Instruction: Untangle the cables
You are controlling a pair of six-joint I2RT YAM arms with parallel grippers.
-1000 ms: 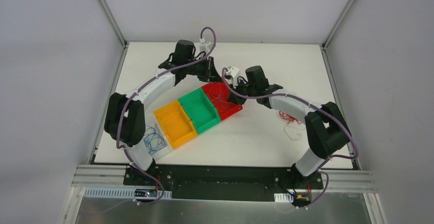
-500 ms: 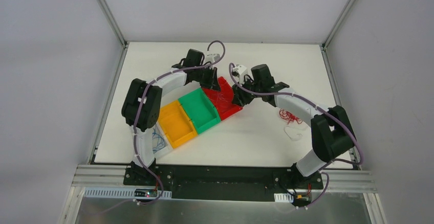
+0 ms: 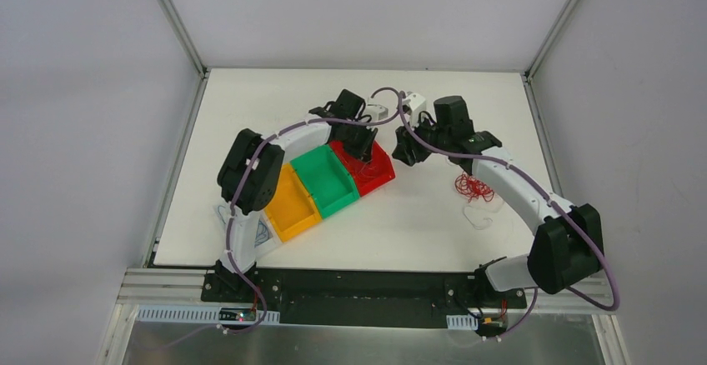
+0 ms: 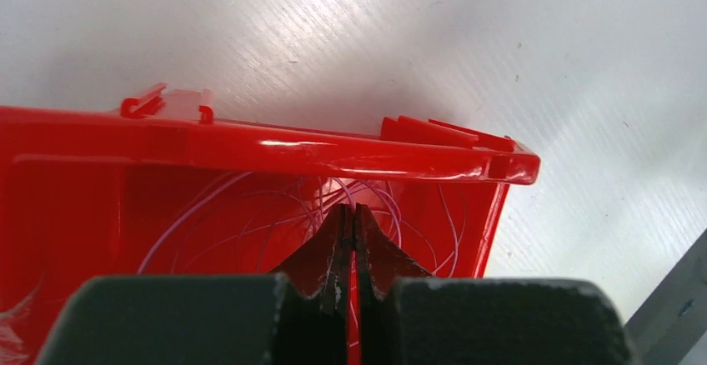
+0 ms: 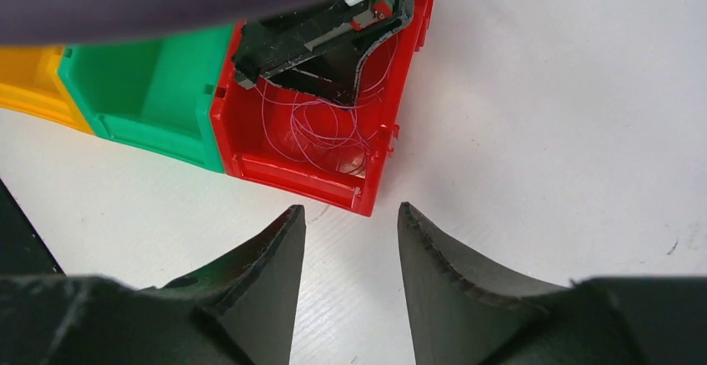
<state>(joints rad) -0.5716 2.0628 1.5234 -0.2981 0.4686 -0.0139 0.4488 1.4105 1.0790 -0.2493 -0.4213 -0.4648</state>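
Note:
Fine pale-red cables (image 4: 208, 215) lie looped on the floor of the red bin (image 3: 385, 175); the right wrist view shows the same loops (image 5: 321, 127). My left gripper (image 4: 351, 209) is down inside that bin and shut, with one hair-fine strand running between its fingers. Off the bin's right corner, my right gripper (image 5: 352, 211) stands open and empty above bare table. A tangle of bright red cable (image 3: 473, 187) rests on the table under the right arm, with a white cable (image 3: 482, 215) just in front of it.
A green bin (image 3: 325, 180) and a yellow bin (image 3: 296, 207) stand in a row left of the red one. A clear tray (image 3: 265, 236) sits behind the left arm's base, mostly hidden. Both wrists are close together, but only the left one is over the red bin.
My right gripper opened, let go in the red bin and pulled back to the right. The left arm swung right and brought its shut gripper down into the red bin.

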